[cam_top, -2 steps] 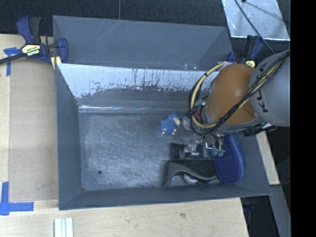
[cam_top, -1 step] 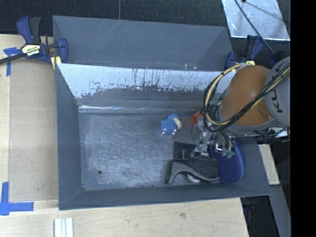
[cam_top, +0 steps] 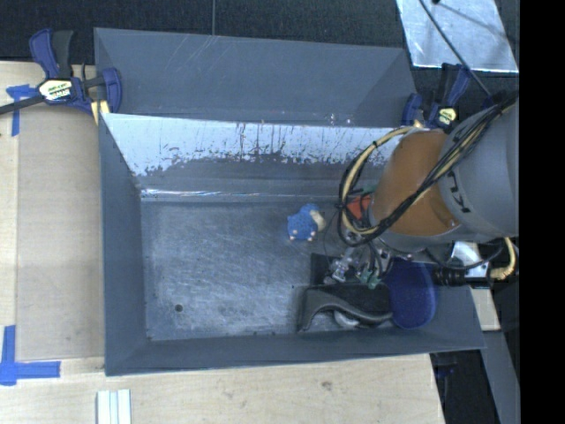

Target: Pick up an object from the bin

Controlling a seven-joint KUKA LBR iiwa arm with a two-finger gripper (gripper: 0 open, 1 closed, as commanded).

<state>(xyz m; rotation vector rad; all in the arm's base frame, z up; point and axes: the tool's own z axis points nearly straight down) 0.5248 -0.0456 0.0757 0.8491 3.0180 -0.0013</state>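
Note:
My gripper (cam_top: pixel 350 270) hangs low at the bin's right side, under the orange wrist cover. Just below it, by the near right corner, lies a black curved thing (cam_top: pixel 340 308) with a grey patch in it. A dark blue rounded thing (cam_top: pixel 411 295) rests to the right of that, against the bin's right wall. A small blue toy (cam_top: pixel 304 223) with a pale yellow bit on it sits on the floor, up and to the left of the gripper and apart from it. Nothing shows between the gripper's tips.
The arm with its yellow and black cables covers the bin's right end. The bin's grey floor stretches bare to the left of the toy. The sloped walls rise close to the black thing at the near edge.

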